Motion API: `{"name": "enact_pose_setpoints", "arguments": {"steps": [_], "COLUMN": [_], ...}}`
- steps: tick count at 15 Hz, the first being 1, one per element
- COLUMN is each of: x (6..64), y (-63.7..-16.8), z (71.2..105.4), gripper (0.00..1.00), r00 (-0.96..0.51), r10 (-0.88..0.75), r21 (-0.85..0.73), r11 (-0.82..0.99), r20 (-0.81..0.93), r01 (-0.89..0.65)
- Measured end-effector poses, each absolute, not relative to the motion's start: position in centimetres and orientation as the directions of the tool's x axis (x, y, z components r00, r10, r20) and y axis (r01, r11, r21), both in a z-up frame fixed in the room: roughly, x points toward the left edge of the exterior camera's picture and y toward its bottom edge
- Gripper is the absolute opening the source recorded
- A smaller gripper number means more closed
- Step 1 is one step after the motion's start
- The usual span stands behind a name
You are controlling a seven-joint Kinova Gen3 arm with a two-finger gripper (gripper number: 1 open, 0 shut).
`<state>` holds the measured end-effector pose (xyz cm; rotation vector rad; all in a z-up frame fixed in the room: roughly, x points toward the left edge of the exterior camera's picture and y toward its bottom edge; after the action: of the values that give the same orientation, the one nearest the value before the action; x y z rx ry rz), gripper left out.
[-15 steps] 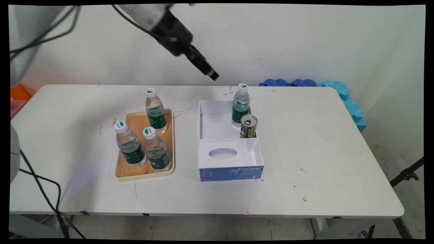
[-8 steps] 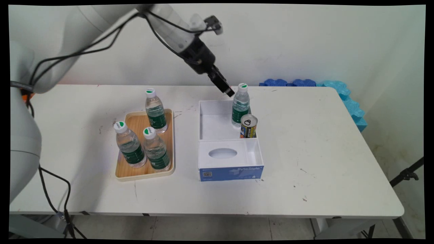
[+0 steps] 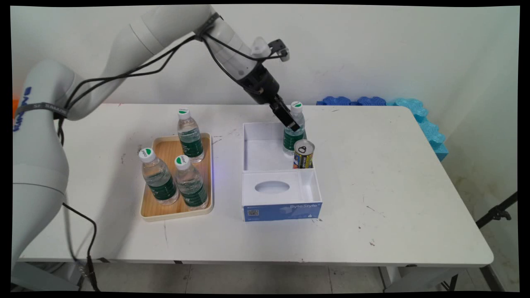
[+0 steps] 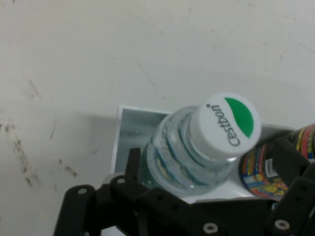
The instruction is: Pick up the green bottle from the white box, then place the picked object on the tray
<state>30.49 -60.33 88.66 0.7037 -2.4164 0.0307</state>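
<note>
A clear water bottle [image 3: 293, 140] with a green label and a white cap stands in the far right corner of an open white and blue box [image 3: 281, 211]. Just in front of it stands a small can [image 3: 304, 154]. My gripper [image 3: 295, 125] reaches down from the upper left to the bottle's shoulder, below the cap. In the hand view the bottle [image 4: 197, 152] lies between my spread fingers [image 4: 133, 164], with the gripper [image 4: 211, 162] open. The can [image 4: 261, 172] shows beside the right finger, and the box wall [image 4: 130, 132] behind the bottle.
A wooden tray [image 3: 178, 214] left of the box carries three more water bottles [image 3: 190, 138] [image 3: 158, 179] [image 3: 191, 184]. The near half of the box has a white insert with an oval hole [image 3: 272, 187]. Blue foam pieces [image 3: 414, 109] lie at the table's far right corner.
The arm has swung down and to the right from high above the table. The gripper has dropped from above the box to the neck of the bottle in the box.
</note>
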Motion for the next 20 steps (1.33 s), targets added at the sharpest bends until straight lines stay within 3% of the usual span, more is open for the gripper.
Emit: {"name": "enact_pose_setpoints", "arguments": {"steps": [6, 7, 14, 20], "x": [29.9, 29.9, 30.1, 33.1], "y": [-61.3, -61.4, -61.3, -59.4], "z": [87.1, 87.0, 88.2, 93.6], "gripper": [1.0, 0.0, 0.0, 0.0], "r00": [-0.68, -0.68, -0.677, -0.658], "r10": [-0.467, -0.464, -0.441, -0.401], "r21": [0.146, 0.147, 0.143, 0.096], "r11": [0.868, 0.87, 0.882, 0.889], "r20": [0.566, 0.567, 0.59, 0.638], "r01": [-0.474, -0.471, -0.45, -0.448]}}
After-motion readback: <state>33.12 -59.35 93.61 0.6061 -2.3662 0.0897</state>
